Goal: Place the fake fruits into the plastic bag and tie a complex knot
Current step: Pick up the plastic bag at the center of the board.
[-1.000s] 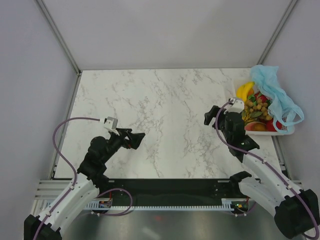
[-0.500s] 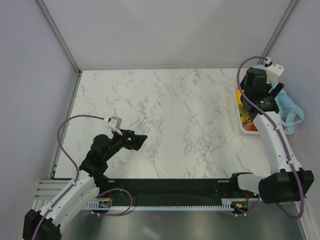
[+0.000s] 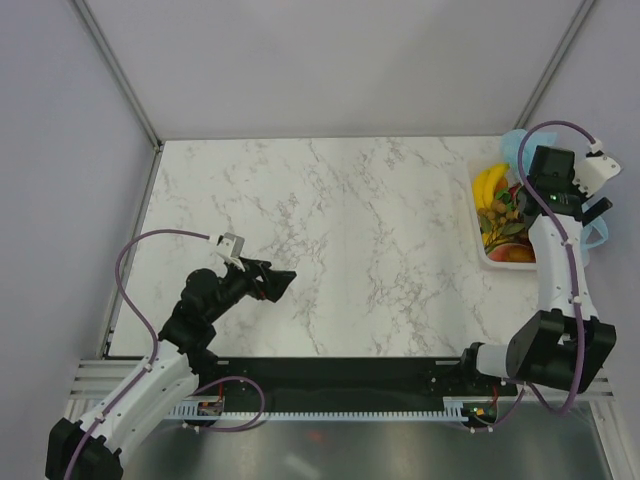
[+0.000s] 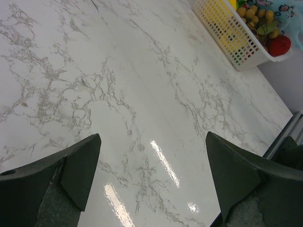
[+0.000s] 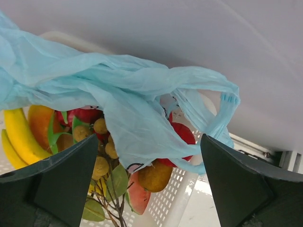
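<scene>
right claw (image 5: 149, 142): wide open, hanging right over the bag (image 5: 132, 90), looks lined up to grab it
bag: crumpled on top of the fruits (image 5: 99, 166) in the basket (image 5: 182, 194), so it has to come off first
left claw (image 4: 152, 142): wide open too, empty, parked above the table (image 4: 142, 71)

Thin, crinkled translucent plastic bag (image 5: 137, 90), glossy marble-look table (image 4: 142, 71) — bright glare streaks, white perforated plastic basket (image 4: 246, 53).
</scene>
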Action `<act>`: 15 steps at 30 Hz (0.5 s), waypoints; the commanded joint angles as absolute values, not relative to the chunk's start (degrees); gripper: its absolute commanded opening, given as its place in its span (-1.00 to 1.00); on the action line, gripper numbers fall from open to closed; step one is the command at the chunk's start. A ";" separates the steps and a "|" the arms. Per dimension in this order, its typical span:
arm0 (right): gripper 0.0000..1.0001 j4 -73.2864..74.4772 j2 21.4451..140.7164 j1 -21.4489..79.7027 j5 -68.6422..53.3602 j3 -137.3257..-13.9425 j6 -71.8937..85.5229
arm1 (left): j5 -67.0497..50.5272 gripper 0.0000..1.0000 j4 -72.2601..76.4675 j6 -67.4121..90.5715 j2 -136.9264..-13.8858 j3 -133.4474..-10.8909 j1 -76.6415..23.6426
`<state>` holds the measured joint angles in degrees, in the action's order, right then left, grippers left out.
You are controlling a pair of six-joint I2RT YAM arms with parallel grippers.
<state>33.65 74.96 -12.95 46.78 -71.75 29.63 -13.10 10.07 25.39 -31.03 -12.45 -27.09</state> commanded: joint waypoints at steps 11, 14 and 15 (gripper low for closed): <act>0.68 29.27 87.00 -17.58 37.44 -70.76 36.82 | -15.03 0.99 13.27 23.38 -32.08 -13.54 -27.16; 0.26 29.09 87.71 -17.58 36.40 -69.96 37.09 | -14.94 1.00 13.27 23.29 -31.64 -13.45 -27.16; 0.15 29.09 87.54 -17.58 36.30 -69.79 37.00 | -14.77 0.99 13.27 23.29 -31.38 -13.45 -27.16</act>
<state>30.70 87.74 -17.52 37.12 -69.65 35.33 -13.72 10.87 25.41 -31.86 -12.45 -27.09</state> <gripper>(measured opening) 0.605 0.994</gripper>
